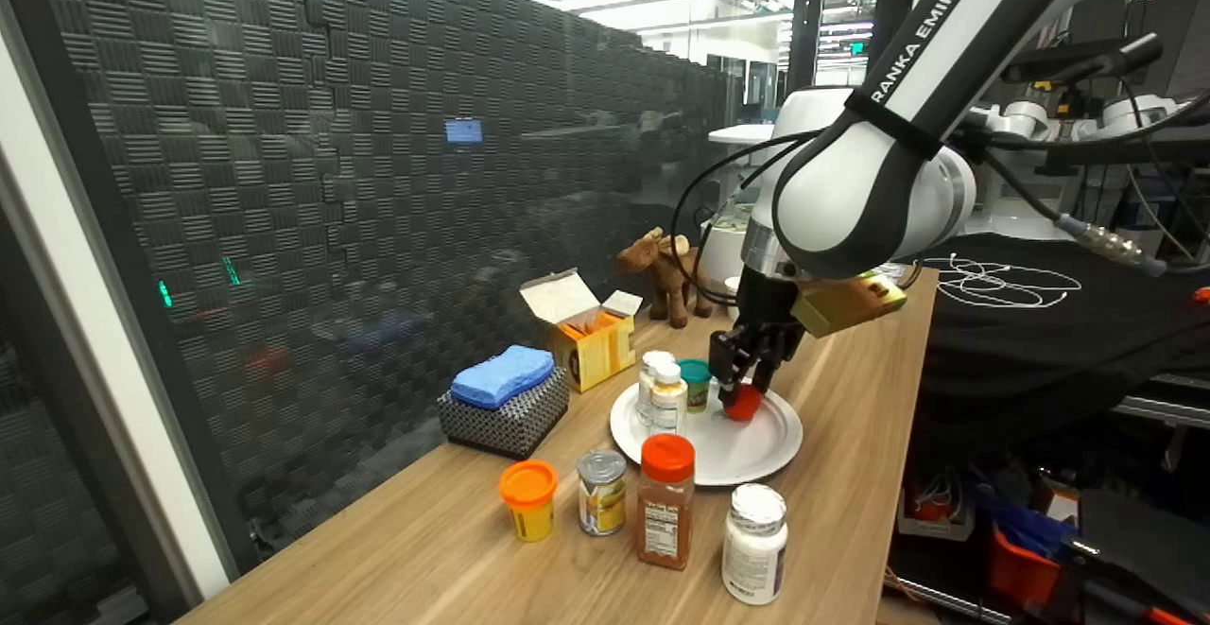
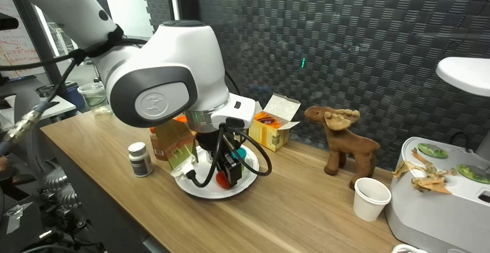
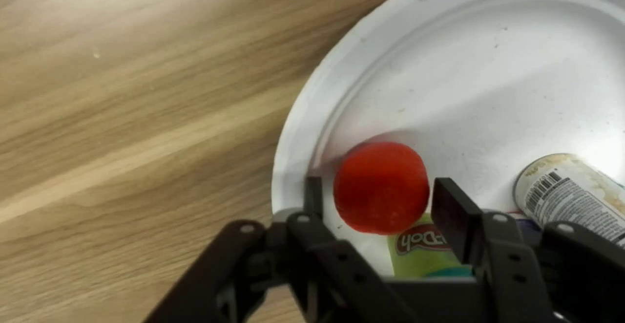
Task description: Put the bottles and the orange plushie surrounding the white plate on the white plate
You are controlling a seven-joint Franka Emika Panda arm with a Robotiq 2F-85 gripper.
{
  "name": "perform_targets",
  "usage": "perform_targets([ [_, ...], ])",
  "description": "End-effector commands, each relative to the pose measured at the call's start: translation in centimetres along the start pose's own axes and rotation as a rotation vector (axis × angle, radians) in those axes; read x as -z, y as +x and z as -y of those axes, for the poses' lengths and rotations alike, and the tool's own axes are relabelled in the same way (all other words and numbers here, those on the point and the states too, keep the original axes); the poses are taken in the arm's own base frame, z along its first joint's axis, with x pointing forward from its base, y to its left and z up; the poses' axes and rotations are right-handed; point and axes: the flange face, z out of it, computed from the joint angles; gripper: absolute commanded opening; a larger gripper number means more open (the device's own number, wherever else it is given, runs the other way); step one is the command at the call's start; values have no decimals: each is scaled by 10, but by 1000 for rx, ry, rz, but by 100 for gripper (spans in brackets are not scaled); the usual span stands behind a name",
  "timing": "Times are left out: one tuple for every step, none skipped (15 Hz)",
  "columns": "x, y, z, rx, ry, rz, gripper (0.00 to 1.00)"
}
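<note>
The counter (image 1: 832,474) carries the white plate (image 1: 737,460), and the present step looks like a set-down there. The hand (image 3: 380,193), low over the plate, is released: its fingers stand apart, with a gap showing on one side. It should spread a touch more, then rise straight up without twisting. Two white bottles (image 1: 668,402) stand upright on the plate, so sideways travel could topple them; the teal-lidded tub (image 1: 696,386), nearer the fingers, wants most care. Between the fingertips sits the orange plushie (image 1: 744,404), on the plate near its rim; being round, it may roll if brushed.
</note>
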Motion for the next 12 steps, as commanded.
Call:
perform_targets([
  [16,2,-1,12,-8,-35,93],
  [24,-1,-2,13,-14,-49,99],
  [31,-4,-3,10,-14,-56,100],
  [39,-8,-4,-1,-12,-61,100],
  [47,-10,-5,-13,-8,-68,100],
  [56,-14,-5,-35,-2,-73,100],
  [65,-17,-5,-59,1,-81,100],
  [75,-20,-5,-86,0,-84,100],
  [85,-25,-2,-107,0,-73,100],
  [93,-29,1,-108,-6,-58,99],
  [102,-35,7,-92,-13,-43,100],
  [111,-39,13,-75,-21,-32,100],
])
